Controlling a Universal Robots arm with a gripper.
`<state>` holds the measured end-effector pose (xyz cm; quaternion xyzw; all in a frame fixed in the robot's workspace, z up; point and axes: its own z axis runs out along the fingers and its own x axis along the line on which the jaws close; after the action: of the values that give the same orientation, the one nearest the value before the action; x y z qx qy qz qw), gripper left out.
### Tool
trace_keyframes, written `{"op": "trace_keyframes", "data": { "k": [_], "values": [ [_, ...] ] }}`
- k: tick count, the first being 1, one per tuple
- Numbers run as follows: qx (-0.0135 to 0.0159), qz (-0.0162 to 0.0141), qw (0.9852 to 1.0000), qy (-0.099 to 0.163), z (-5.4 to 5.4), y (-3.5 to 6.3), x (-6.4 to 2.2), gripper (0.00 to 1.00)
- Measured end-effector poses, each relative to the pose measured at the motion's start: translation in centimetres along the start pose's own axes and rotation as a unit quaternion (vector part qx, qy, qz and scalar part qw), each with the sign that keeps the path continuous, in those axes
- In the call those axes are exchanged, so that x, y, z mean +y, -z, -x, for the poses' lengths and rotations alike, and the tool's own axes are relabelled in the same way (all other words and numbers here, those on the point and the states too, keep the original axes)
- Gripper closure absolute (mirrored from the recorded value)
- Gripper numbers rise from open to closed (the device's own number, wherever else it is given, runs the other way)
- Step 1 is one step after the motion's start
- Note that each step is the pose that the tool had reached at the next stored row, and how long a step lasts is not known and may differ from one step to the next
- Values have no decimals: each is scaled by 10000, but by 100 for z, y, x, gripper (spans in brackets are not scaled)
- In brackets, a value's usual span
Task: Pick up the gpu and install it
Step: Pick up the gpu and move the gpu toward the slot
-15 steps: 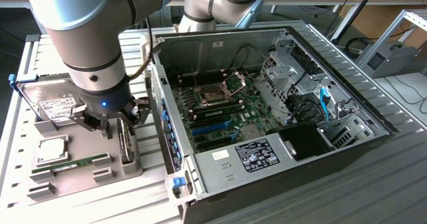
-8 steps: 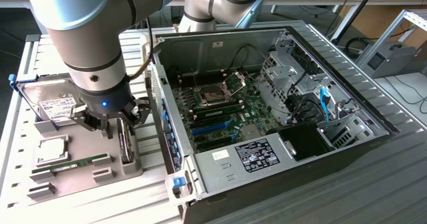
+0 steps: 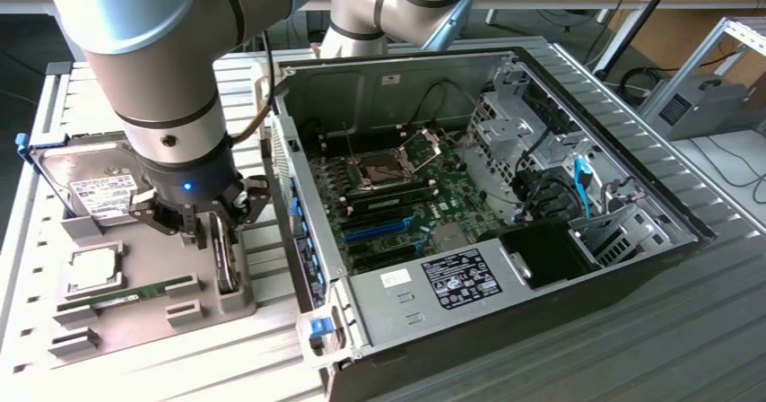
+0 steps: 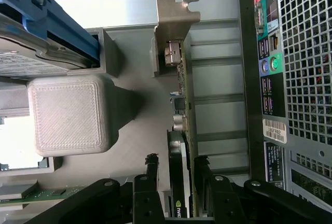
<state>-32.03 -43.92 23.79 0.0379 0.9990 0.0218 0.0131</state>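
Note:
The gpu (image 4: 182, 130) stands on edge in a slot of the grey holder tray (image 3: 143, 335), its silver end bracket (image 4: 174, 16) pointing away from the wrist camera and its black fan face toward one finger. My gripper (image 4: 175, 164) straddles the card's near end. One black finger (image 4: 201, 168) sits right against the circuit-board side; the other leaves a narrow gap to the fan side. The jaws stand open around the card. In the exterior view the gripper (image 3: 215, 231) is down over the gpu (image 3: 226, 263), at the tray's edge nearest the computer case.
The open computer case (image 3: 622, 169) lies at the exterior view's right, with its motherboard (image 3: 407, 196) exposed. On the tray sit a silver hard drive (image 3: 90, 187), a CPU (image 3: 93, 267) and a green RAM stick (image 3: 126, 296). The case's rear port panel (image 4: 270, 68) is close beside the gripper.

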Motion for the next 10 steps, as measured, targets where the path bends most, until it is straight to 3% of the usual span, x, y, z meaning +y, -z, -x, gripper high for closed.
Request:
{"op": "trace_keyframes", "data": {
  "k": [1,10],
  "values": [
    [0,0,10000,0,0,0,0,59],
    [0,0,10000,0,3,0,0,59]
  ]
}}
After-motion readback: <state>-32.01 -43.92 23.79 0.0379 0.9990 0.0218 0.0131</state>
